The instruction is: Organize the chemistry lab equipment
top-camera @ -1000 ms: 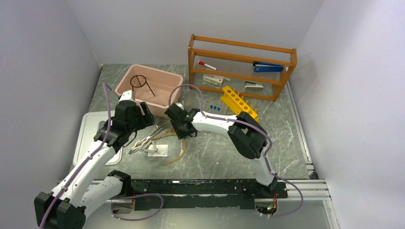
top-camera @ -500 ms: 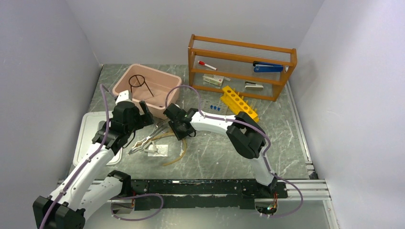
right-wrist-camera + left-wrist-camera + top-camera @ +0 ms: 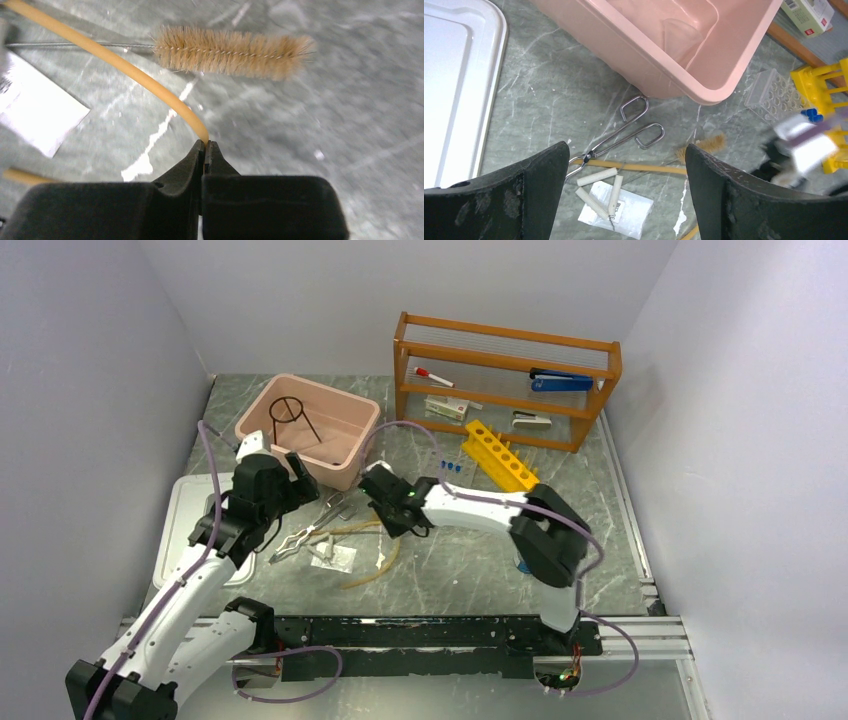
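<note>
Grey-green marbled table [image 3: 450, 580], pale walls [image 3: 90, 360]

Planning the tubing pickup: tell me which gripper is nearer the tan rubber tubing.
Right. The right gripper is shut with its tips at the bend of the tubing; the left gripper hangs open higher up, over the tongs.

we look down past our left gripper [image 3: 625, 148], its two black fingers [image 3: 541, 175] spread wide over the grey-green marbled table [image 3: 539, 95]. between them lie silvery metal tongs [image 3: 614, 141], their loops near the pink plastic bin [image 3: 624, 55]. tan rubber tubing [image 3: 644, 167] crosses just below, above short white sticks [image 3: 596, 177] on a small clear packet [image 3: 624, 216]. a white tray [image 3: 454, 85] lies left and a tan bristle brush [image 3: 710, 144] right.
</note>
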Tool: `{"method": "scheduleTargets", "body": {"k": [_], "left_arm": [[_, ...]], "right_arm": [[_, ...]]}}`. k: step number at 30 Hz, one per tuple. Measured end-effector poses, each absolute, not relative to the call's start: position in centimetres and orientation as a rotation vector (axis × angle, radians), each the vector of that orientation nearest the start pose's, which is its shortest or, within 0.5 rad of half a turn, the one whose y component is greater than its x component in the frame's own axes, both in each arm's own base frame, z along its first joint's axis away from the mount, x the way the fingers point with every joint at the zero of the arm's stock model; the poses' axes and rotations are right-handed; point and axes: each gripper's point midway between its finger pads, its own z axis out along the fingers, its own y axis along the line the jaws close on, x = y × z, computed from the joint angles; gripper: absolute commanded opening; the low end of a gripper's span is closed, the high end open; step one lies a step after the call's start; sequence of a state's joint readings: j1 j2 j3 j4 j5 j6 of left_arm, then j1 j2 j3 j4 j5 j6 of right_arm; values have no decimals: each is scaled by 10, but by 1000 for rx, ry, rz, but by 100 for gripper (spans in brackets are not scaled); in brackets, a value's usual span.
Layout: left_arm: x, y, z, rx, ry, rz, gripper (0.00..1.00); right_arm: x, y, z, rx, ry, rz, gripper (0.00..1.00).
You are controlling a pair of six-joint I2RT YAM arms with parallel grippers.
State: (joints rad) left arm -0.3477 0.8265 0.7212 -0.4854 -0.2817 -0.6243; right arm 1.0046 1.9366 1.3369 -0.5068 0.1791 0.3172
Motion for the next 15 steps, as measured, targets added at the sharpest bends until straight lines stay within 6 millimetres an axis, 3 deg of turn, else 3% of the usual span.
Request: {"method": "scheduleTargets", "body": {"k": [3, 7, 15], "left_arm": [[270, -76, 177, -472, 2101, -306, 88], [265, -100, 181, -495, 2123, -479, 88], [259, -154, 209, -481, 2105, -889, 84]], "right_arm": [[242, 340, 66, -795, 2441, 252, 0], [246, 341, 126, -700, 2262, 401, 0], [247, 343, 192, -589, 2037, 582, 0]]}}
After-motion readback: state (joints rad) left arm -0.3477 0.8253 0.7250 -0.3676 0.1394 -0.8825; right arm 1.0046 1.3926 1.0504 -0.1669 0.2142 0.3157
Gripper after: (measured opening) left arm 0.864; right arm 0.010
